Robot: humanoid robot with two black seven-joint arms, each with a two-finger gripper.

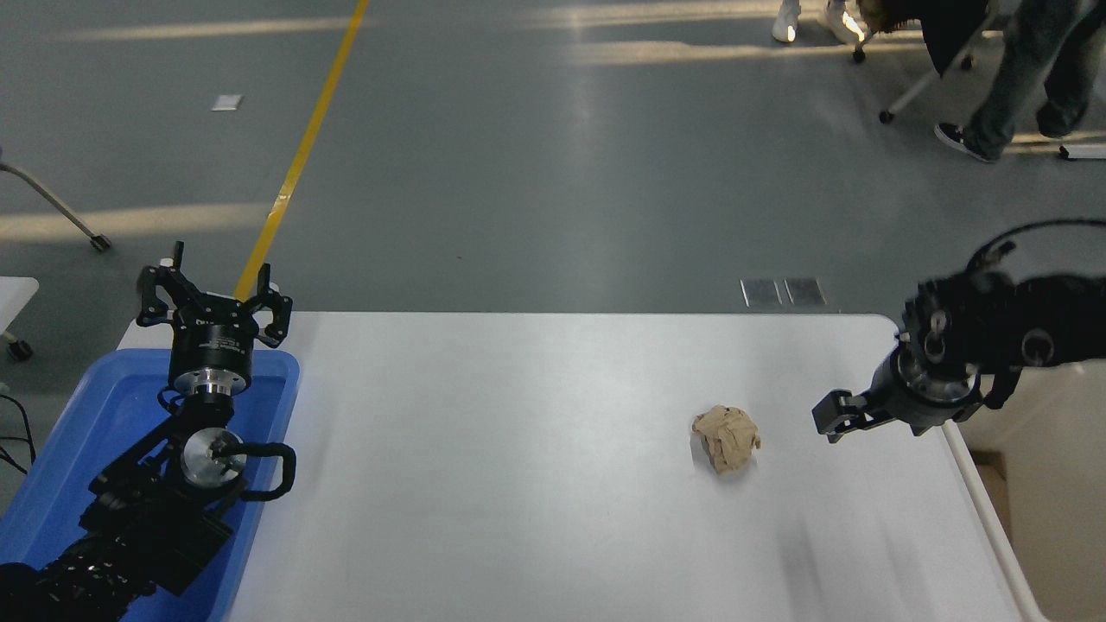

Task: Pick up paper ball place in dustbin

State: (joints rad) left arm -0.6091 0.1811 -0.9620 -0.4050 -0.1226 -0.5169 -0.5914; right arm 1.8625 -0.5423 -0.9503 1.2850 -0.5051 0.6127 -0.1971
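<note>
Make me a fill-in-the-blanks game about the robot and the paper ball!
1. The paper ball lies on the ____ table.
2. The left gripper is parked above a tray coloured ____.
3. The right gripper is to the ____ of the ball, not touching it.
4. The stripe on the floor is ____.

Answers: white, blue, right, yellow

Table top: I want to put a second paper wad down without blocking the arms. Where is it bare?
The wide white middle of the table, between the blue tray and the paper ball, is bare, as is the near edge. It is tight right of the ball, where the right gripper hangs, and at the left, where the left gripper sits above the tray.
</note>
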